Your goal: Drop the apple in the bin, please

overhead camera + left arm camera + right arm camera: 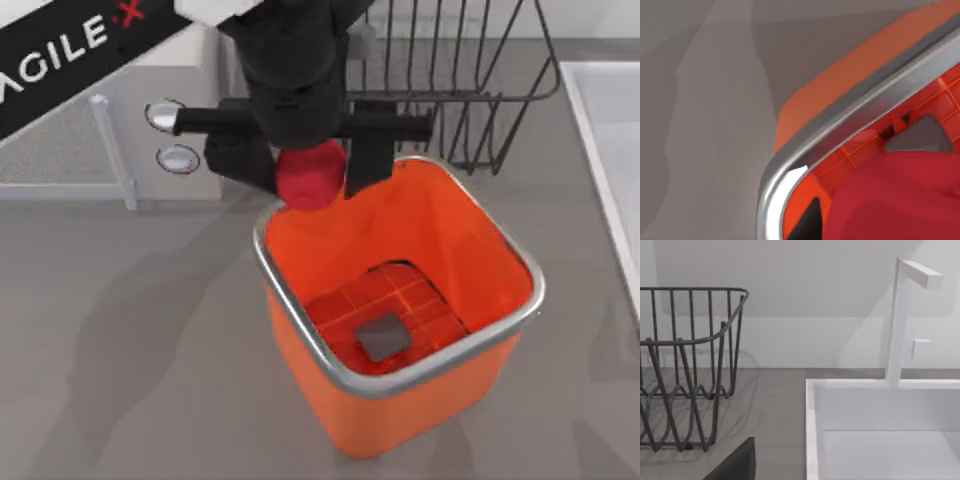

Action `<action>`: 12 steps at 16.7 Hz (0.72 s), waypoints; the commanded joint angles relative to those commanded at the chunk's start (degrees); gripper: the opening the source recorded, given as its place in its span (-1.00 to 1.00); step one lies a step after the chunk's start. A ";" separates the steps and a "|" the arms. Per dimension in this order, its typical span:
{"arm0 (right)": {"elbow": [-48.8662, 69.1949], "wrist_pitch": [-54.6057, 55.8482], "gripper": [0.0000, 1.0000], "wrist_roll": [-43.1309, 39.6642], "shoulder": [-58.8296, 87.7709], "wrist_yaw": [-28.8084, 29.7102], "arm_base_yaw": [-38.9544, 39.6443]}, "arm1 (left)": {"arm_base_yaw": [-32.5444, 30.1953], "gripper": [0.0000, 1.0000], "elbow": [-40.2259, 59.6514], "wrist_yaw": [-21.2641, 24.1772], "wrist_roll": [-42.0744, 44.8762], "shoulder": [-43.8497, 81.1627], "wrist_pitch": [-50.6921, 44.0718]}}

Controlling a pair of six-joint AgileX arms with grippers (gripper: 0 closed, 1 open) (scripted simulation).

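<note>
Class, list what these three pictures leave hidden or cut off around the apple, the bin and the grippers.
- Top view: the left gripper covers the upper part of the apple.
- Left wrist view: the apple and the bin run off the frame edges.
- Top view: the dish rack is cut off by the upper edge.
- Right wrist view: a dark corner, unidentifiable.

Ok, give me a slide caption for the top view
Left end effector holds the apple over the back-left rim of the orange bin.

Grey countertop (120,320), white sink (880,430), black wire rack (685,365)
</note>
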 joint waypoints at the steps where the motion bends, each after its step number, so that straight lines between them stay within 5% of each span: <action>1: 0.00 0.00 1.00 0.00 0.00 0.00 0.00 | -2.92 -1.00 1.98 -0.54 -4.46 1.90 -1.18; 6: 0.00 0.00 1.00 0.00 0.00 0.00 0.00 | -11.25 -1.00 7.95 -2.88 -17.92 8.46 -5.28; 12: 0.00 0.00 1.00 0.00 0.00 0.00 0.00 | -11.80 -1.00 8.27 -3.05 -18.92 8.91 -5.52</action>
